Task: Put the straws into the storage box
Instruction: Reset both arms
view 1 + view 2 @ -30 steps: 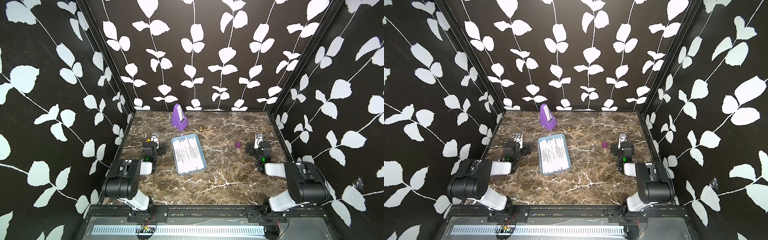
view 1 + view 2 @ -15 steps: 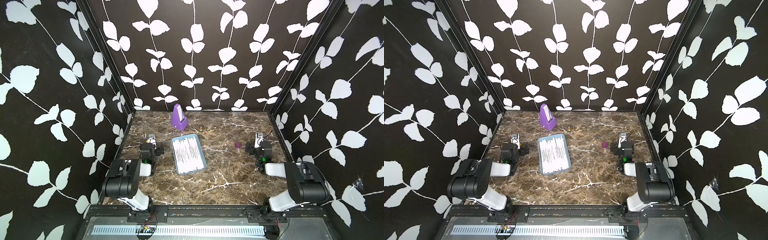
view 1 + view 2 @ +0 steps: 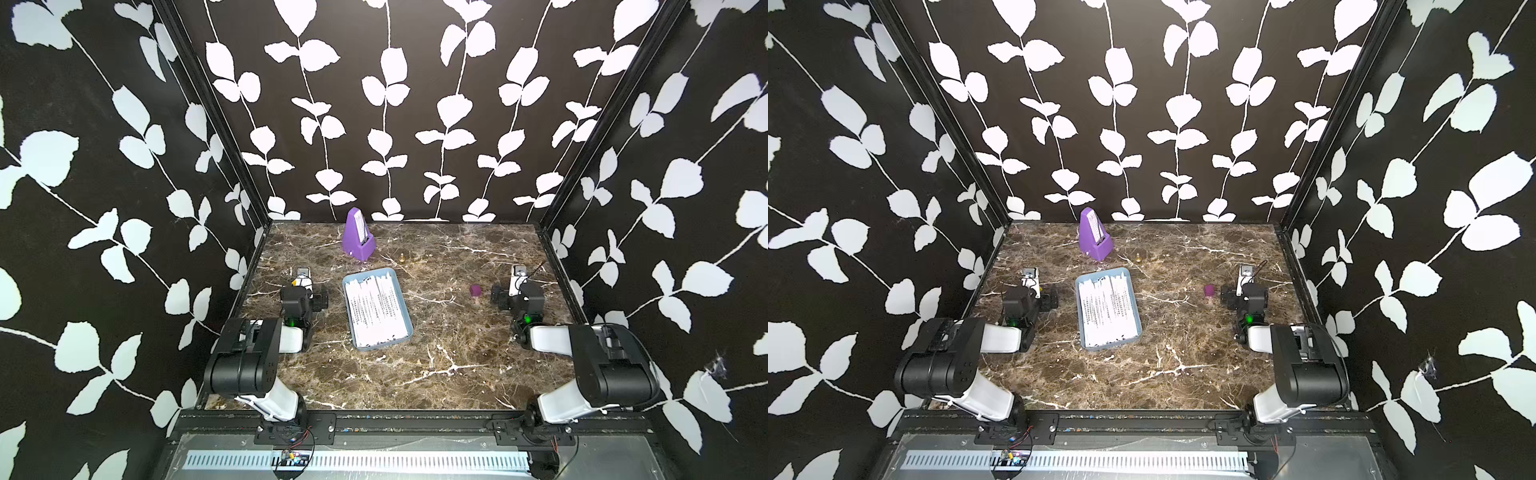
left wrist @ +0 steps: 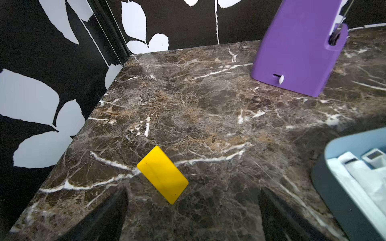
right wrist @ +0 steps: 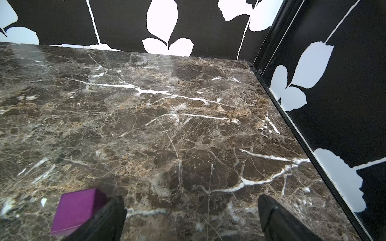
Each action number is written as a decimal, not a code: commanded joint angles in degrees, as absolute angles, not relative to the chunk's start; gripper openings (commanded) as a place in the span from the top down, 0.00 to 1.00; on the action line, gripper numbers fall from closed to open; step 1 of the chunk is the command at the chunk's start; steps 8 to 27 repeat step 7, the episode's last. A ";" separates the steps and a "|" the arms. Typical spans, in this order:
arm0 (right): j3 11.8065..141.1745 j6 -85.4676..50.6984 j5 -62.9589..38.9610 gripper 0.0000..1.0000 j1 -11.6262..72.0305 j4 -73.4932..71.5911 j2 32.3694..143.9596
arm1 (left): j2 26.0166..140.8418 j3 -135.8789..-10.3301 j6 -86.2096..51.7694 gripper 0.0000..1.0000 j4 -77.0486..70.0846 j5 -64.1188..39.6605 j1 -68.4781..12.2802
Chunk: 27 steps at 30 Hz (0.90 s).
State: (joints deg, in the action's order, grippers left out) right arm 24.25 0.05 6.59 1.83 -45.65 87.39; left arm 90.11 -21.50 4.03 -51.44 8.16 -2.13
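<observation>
Centre frame, white paper-wrapped straws [image 3: 376, 309] are lying in the shallow light-blue plastic storage box [image 3: 348, 309]. The left gripper [image 4: 192, 219] and right gripper [image 5: 191, 217] are sitting spread, empty; the task seems finished, nothing needing pickup.

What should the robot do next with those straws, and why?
Probably nothing more than park both arms: the straws lie inside the storage box, none shows on the marble table, and the left gripper and right gripper are open and empty.
</observation>
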 commanded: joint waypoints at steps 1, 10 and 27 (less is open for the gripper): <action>23.25 0.26 6.28 0.01 1.58 -47.92 87.47 | 88.68 -21.86 4.10 0.01 -52.58 8.37 -2.47; 23.22 0.26 6.26 0.01 1.58 -47.91 87.46 | 88.68 -22.15 6.28 0.01 -52.15 7.56 -3.73; 23.22 0.26 6.26 0.01 1.58 -47.91 87.46 | 88.68 -22.15 6.28 0.01 -52.15 7.56 -3.73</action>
